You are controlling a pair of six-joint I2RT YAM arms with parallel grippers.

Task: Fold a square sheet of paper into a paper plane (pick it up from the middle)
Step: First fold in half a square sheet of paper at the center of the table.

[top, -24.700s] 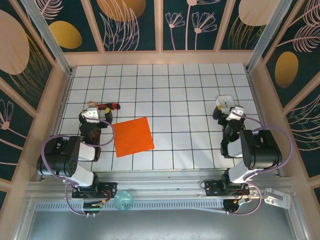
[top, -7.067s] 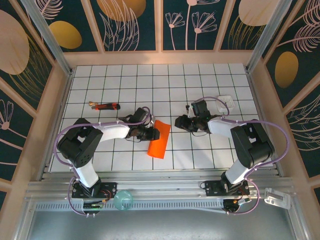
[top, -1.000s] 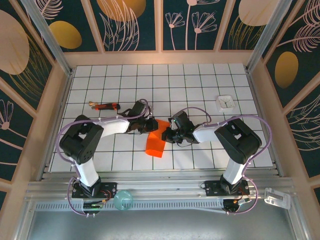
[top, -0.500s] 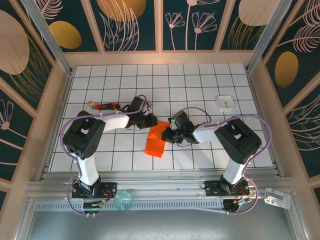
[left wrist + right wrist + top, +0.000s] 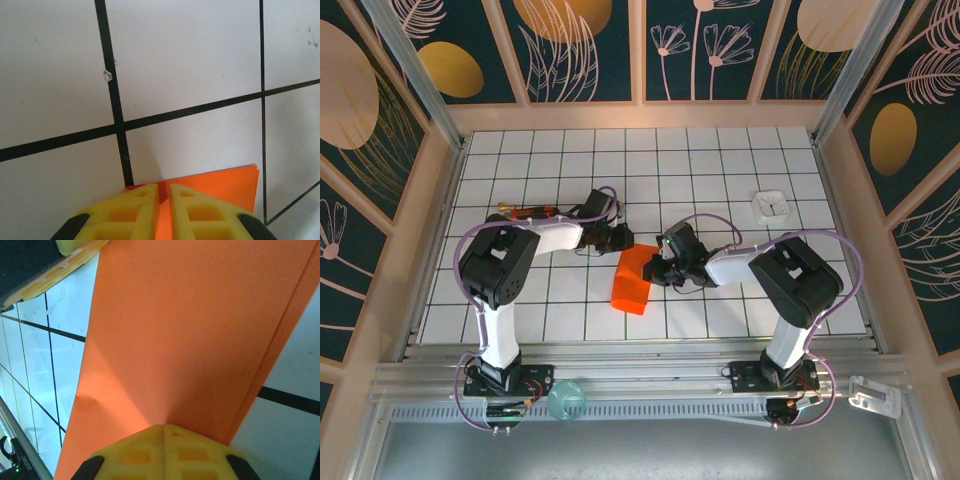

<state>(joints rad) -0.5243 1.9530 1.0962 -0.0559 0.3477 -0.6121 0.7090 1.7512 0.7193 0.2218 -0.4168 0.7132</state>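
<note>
Compared with the flat square seen at the start, the sheet of paper (image 5: 632, 282) now lies doubled over into a narrow orange strip near the middle of the white gridded table (image 5: 720, 160). In the last half second the left arm's elbow has swung inward, while the strip has barely shifted.

In the overhead view, the left gripper (image 5: 623, 238) sits at the strip's far end. The right gripper (image 5: 655, 270) is just beside the strip's right edge.

In the left wrist view, the left gripper (image 5: 164, 200) has its yellow fingers (image 5: 142, 210) almost together. Orange paper (image 5: 225, 182) shows through the thin slit between them, but it lies beneath, not clamped.

In the right wrist view, the right gripper (image 5: 165, 450) has its fingers pressed together. The paper (image 5: 190, 340) puckers towards the tips, so it appears pinched there.

A red-and-black stick (image 5: 530, 211) and a small white square (image 5: 770, 204) lie well apart from the work.

The first half-fold seems done. The step in hand is probably holding the strip's right side ready to turn a corner in for the nose. The next move likely needs one gripper to pin the strip while the other carries a corner to the crease.
</note>
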